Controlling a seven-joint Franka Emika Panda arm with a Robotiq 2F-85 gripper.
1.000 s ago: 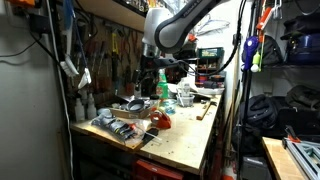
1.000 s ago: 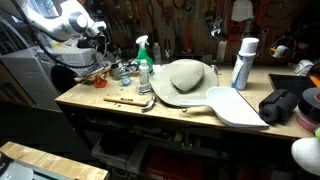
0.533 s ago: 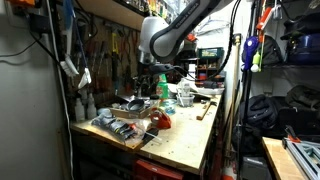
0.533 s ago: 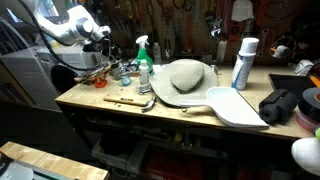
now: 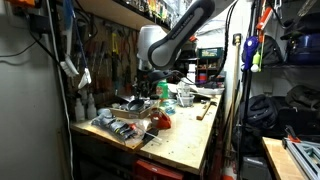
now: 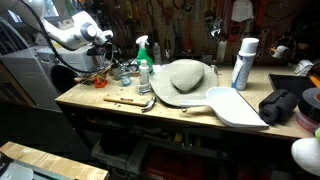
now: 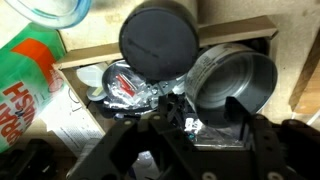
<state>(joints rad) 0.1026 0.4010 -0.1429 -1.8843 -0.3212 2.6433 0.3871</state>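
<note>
In the wrist view my gripper [image 7: 208, 122] comes in from the bottom with its dark fingers [image 7: 174, 108] spread apart. A shiny metal pot [image 7: 238, 72] lies just ahead, and its near rim and some crinkled foil sit between the fingers. A dark round lid [image 7: 158, 40] lies beside the pot. A green spray bottle label [image 7: 30, 75] is at the left. In both exterior views the gripper [image 5: 150, 82] [image 6: 101, 63] hangs low over the cluttered end of the workbench. It holds nothing that I can see.
On the wooden bench [image 6: 160, 112] stand a green spray bottle [image 6: 144, 60], a grey domed object [image 6: 187, 75], a white flat scoop [image 6: 236, 106], a white can [image 6: 243, 62] and a hammer [image 6: 130, 100]. Tools hang on the back wall. A red item [image 5: 161, 120] lies near the bench's front.
The arm has shifted a little toward the pots and lowered slightly. The things on the bench have not moved.
</note>
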